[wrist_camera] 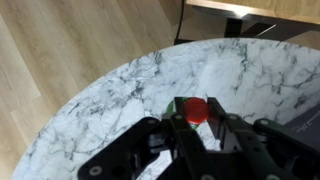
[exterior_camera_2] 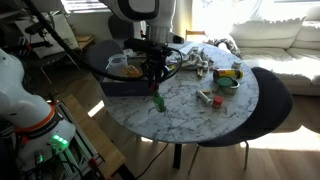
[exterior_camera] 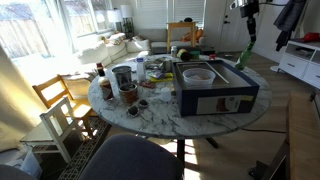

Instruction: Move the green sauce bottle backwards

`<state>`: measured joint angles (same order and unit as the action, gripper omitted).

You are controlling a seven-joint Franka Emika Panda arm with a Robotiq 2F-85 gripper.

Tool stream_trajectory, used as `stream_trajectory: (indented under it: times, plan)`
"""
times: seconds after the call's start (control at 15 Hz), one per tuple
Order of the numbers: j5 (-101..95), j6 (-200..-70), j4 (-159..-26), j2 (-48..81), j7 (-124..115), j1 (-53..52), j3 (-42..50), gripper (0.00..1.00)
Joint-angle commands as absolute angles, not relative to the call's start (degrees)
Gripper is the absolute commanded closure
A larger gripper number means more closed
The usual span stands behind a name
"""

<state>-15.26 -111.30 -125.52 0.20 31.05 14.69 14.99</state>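
Green sauce bottle point(wrist_camera: 197, 108) shows its red cap right between the dark fingers point(wrist_camera: 176, 128), one at nine o'clock of it and one at three. They pinch it. It hangs above the marble counter point(exterior_camera_2: 200, 125) near the front edge, with the big dark box point(exterior_camera_2: 118, 88) at three o'clock.

Sauce bottle point(exterior_camera_2: 158, 101) hangs from the gripper above the round surface point(exterior_camera_2: 190, 118), near its edge and just beside the big box point(exterior_camera_2: 120, 85); a cluster of smaller items point(exterior_camera_2: 226, 80) lies well apart on the surface's opposite side.
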Motion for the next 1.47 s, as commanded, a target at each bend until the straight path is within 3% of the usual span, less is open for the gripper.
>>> stream_trajectory:
  times: [0.0, 0.6, 1.4]
  plan:
    - [-9.99, -105.13, -114.98, 8.64, 25.35, 13.94, 13.87, 0.93]
    - [3.91, -87.60, -86.84, 28.81, 12.20, 17.68, 12.42, 0.93]
    - [8.81, -82.78, -66.75, 43.18, -0.26, 24.10, 12.14, 0.93]
